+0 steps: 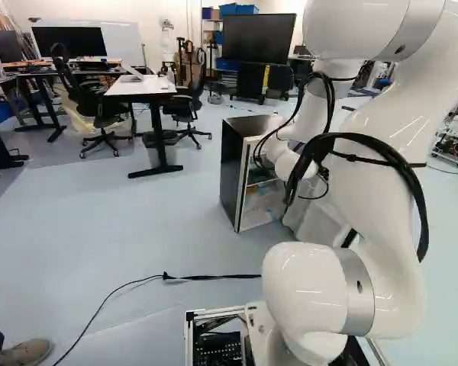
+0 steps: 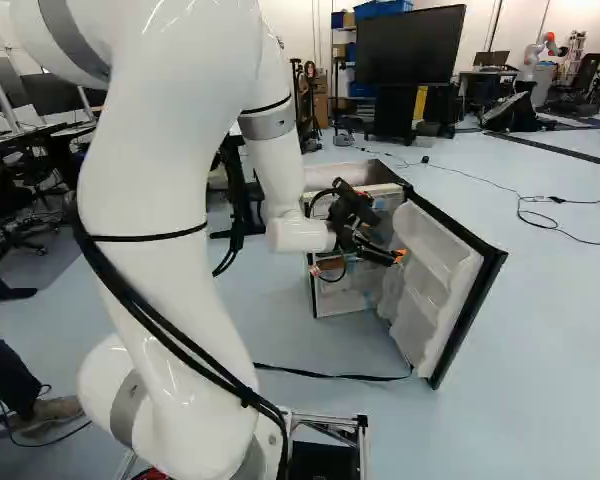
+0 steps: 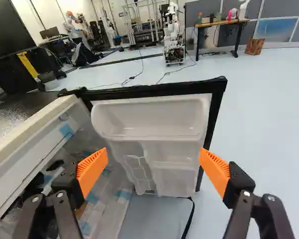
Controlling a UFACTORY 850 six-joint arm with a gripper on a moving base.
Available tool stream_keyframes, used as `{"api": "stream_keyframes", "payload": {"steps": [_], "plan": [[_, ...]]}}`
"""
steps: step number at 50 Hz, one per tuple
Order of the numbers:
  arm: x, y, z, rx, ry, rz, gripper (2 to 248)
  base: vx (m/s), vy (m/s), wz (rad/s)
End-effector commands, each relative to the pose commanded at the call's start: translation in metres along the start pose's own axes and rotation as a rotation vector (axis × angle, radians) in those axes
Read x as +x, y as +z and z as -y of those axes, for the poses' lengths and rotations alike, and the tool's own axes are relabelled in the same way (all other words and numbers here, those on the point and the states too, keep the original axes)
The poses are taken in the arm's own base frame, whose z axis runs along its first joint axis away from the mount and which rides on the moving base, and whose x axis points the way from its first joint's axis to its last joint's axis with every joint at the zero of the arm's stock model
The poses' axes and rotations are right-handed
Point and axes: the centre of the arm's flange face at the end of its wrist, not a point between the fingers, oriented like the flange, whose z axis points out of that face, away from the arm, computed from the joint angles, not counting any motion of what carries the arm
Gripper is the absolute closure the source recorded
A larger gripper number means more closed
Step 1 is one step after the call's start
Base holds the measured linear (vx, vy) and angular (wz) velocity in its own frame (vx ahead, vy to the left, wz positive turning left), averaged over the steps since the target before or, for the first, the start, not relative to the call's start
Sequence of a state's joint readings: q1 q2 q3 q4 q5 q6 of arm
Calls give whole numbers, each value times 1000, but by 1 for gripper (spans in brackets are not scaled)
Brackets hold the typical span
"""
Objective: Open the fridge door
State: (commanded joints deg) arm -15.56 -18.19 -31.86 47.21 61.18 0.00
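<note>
In the left base view, reading left to right, you find a white desk (image 1: 137,86) and black chairs (image 1: 99,107) toward the far edge of the floor (image 1: 107,221). Next comes the fridge (image 1: 235,166), upright on the floor and well in from its far edge, then your white arm (image 1: 374,198), which overlaps the fridge's right side from this viewpoint. In the right base view, your arm comes first, its gripper (image 2: 360,258) at the open front of the fridge. To the right you see the door (image 2: 469,290), standing wide open, its white shelved inner face toward the arm. Farther right, a thin cable (image 2: 570,236) lies on the floor, and another robot (image 2: 533,62) stands near the floor's far edge. In the wrist view, observe the jaws wide apart: one finger toward the fridge's interior, the other toward the door's free edge, the shelves ahead between them. You cannot tell whether either finger touches the door.
</note>
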Motion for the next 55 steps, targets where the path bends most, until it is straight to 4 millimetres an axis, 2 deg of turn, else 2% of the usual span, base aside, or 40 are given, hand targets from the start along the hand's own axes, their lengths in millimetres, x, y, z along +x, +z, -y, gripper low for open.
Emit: {"api": "stream_keyframes", "payload": {"steps": [28, 55], "plan": [[1, -13, 3, 61, -25, 9, 3, 0, 0, 0], [3, -48, 8, 220, -93, 32, 3, 0, 0, 0]]}}
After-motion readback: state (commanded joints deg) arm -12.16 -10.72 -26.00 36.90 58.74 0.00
